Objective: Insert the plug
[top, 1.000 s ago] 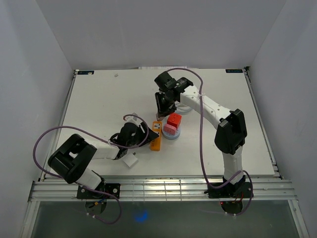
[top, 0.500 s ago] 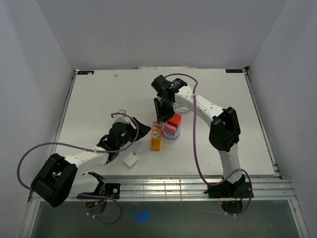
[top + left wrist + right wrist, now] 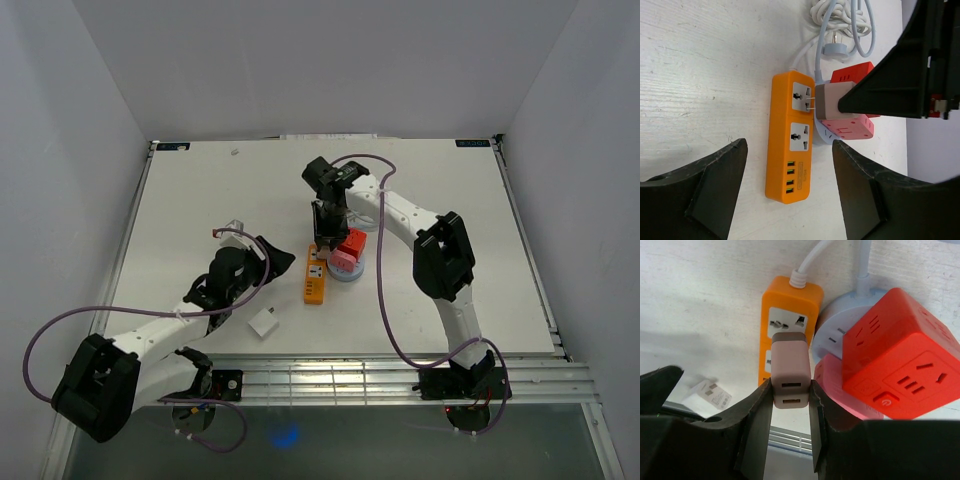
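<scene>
Alignment decides this step: the right gripper point(image 3: 791, 402) clamps the beige charger plug point(image 3: 790, 362), its prongs at the orange power strip's point(image 3: 790, 165) cord-end socket point(image 3: 802, 95). It should push straight in, untilted. The left gripper point(image 3: 788, 152), spread and empty, hovers over the strip.

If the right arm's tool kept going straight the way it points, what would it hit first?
The right tool holds a beige plug. Its prongs would likely meet the cord-end socket of the orange power strip first; they look nearly on it.
</scene>
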### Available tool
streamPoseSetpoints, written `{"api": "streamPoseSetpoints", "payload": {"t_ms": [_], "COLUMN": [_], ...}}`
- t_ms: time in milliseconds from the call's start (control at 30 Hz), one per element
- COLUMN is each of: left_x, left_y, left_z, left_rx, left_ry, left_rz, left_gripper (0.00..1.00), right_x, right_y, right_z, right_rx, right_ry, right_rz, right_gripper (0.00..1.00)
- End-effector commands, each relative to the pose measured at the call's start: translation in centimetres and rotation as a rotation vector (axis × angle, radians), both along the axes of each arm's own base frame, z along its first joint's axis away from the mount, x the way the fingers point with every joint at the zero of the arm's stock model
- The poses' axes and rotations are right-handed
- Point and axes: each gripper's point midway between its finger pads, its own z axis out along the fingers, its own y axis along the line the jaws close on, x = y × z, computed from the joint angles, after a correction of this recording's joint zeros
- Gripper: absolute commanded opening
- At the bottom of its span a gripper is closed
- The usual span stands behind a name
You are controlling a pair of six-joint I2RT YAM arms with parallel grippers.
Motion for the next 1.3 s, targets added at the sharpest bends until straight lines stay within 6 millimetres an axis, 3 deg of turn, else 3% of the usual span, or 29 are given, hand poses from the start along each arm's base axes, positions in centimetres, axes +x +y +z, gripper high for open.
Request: {"api": "streamPoseSetpoints", "payload": {"t_ms": [0,433,900,1267], "left_x": [0.0,-0.2,-0.4,-0.5], "left_y": [0.7,0.9,1.1,1.3], "left_z": [0.5,0.5,0.2,0.1], "left_rx": [0.017,0.022,0.021,0.021], "left_ry": [-0.011,-0.017,-0.013,-0.015], "left_rz": [0.018,0.015,0.024,0.027], "left_gripper": [0.79,0.8,0.8,0.8], "right_x": [1.0,1.4,0.1,-0.1], "right_y": [0.1,-0.6,0.3,-1.1], "right_z": [0.7,-0.5,-1.6,-3.2], "right_rx": [-0.019,-0.075,-0.067,-0.169], "right_ry": [-0.037,-0.035,0.032,0.023], "right_rz": [-0.058,-0.105,-0.113,-0.137], "right_gripper": [0.08,0.08,0.08,0.08]}}
